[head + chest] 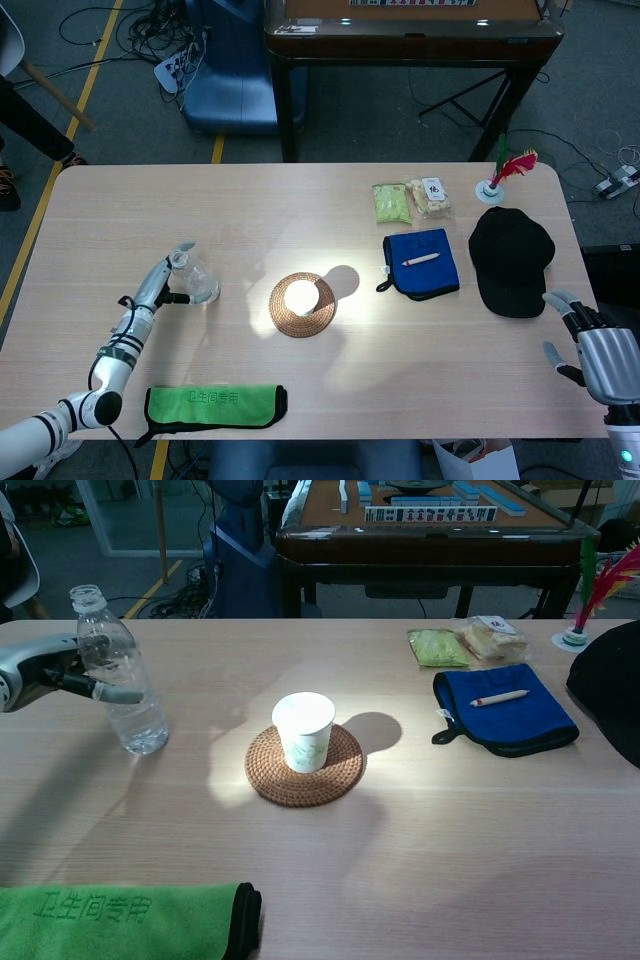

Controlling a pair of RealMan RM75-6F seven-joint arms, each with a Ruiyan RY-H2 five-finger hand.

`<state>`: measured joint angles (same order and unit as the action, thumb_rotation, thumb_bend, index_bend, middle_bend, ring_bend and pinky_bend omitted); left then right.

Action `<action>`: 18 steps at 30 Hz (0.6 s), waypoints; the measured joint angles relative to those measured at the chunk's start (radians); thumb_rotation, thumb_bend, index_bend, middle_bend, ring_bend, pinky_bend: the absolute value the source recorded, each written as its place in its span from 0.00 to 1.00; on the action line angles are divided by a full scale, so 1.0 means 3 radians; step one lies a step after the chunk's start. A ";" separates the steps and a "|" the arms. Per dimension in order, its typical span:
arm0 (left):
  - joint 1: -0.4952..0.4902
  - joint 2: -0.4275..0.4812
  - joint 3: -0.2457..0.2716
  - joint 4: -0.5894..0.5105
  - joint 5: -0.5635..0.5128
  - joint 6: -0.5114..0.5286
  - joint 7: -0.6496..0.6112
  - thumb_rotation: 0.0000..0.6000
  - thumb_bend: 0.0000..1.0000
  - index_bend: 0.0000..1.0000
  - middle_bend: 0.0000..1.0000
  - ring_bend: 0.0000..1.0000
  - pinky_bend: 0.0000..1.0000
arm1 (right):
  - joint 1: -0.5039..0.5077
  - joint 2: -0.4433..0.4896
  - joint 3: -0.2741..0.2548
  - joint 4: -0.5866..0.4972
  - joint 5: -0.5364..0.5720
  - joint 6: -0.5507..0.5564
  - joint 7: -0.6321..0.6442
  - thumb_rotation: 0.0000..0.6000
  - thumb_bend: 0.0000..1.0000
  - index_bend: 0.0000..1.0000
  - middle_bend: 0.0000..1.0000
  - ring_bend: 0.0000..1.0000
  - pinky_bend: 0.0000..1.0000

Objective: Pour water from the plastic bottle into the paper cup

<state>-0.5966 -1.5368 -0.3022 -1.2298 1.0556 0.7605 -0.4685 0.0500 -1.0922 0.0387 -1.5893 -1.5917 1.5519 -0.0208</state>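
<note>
While the clear plastic bottle (122, 683) stands upright and uncapped on the pale wooden table (300, 395), the left hand (62, 675) has its fingers wrapped around the bottle's middle, gripping it. Seen from the chest camera, the bottle sits at the table's left side, well apart from the white paper cup (303, 730). That cup stands upright in the middle of a round woven straw coaster (305, 767), lit by a bright patch of light.

At the right edge of the table in the head view, the right hand (598, 355) rests with its fingers spread apart and nothing in it.

A folded green cloth with black edging (214, 407) lies along the near edge, near the left arm. Across the table lie a blue fabric pouch (421, 263) with a pen (421, 259) on top, a black cap (511, 260) just beside it, two small snack packets (410, 200), and a red and green feathered shuttlecock (505, 172) near the far right corner.
</note>
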 measured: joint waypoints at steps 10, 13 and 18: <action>-0.0033 -0.0100 -0.0047 0.0017 -0.0198 0.0035 0.0172 1.00 0.02 0.00 0.04 0.00 0.13 | -0.0001 0.0008 0.0002 -0.0006 0.0005 -0.0003 0.0005 1.00 0.32 0.21 0.21 0.34 0.46; -0.0040 -0.0133 -0.0072 0.0022 -0.0250 0.0041 0.0189 1.00 0.02 0.03 0.07 0.00 0.13 | -0.0004 0.0011 0.0004 -0.0006 0.0006 0.0002 0.0009 1.00 0.32 0.22 0.22 0.34 0.46; -0.0050 -0.0169 -0.0079 0.0046 -0.0302 0.0041 0.0261 1.00 0.02 0.19 0.11 0.00 0.13 | -0.0007 0.0016 0.0006 -0.0006 0.0007 0.0005 0.0018 1.00 0.32 0.24 0.23 0.33 0.46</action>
<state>-0.6118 -1.5876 -0.3258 -1.2161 0.9650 0.7727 -0.3902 0.0480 -1.0873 0.0404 -1.5911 -1.5896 1.5533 -0.0154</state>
